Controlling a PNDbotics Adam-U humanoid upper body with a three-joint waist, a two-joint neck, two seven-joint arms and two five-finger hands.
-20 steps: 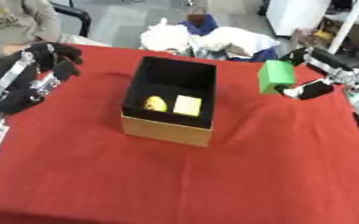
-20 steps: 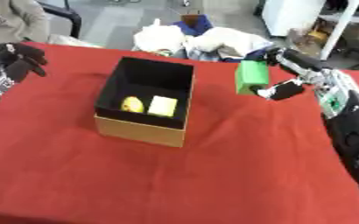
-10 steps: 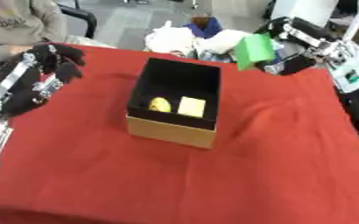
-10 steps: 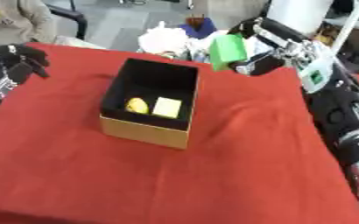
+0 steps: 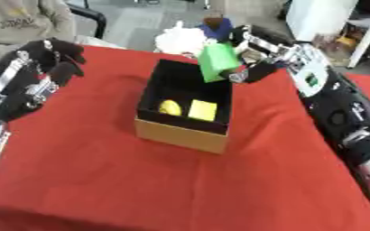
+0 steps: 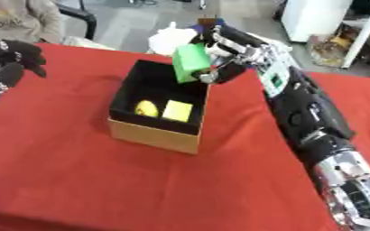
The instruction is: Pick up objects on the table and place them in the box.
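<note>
A cardboard box (image 5: 180, 133) with a black inside stands on the red table (image 5: 101, 180). Inside it lie a yellow rounded thing (image 5: 170, 107) and a pale yellow block (image 5: 203, 110). My right hand (image 5: 255, 67) is shut on a green block (image 5: 217, 62) and holds it tilted over the box's far right rim. My left hand (image 5: 50, 63) hovers at the far left of the table, its fingers relaxed and holding nothing.
Beyond the table's far edge sit white bags (image 5: 180, 38) and a dark blue thing (image 5: 216, 28). A person in a grey top (image 5: 26, 20) sits at the far left. White furniture (image 5: 318, 18) stands at the back right.
My right hand has carried the green block leftward, from the right of the table to above the box's far right rim. The left hand has stayed in place.
</note>
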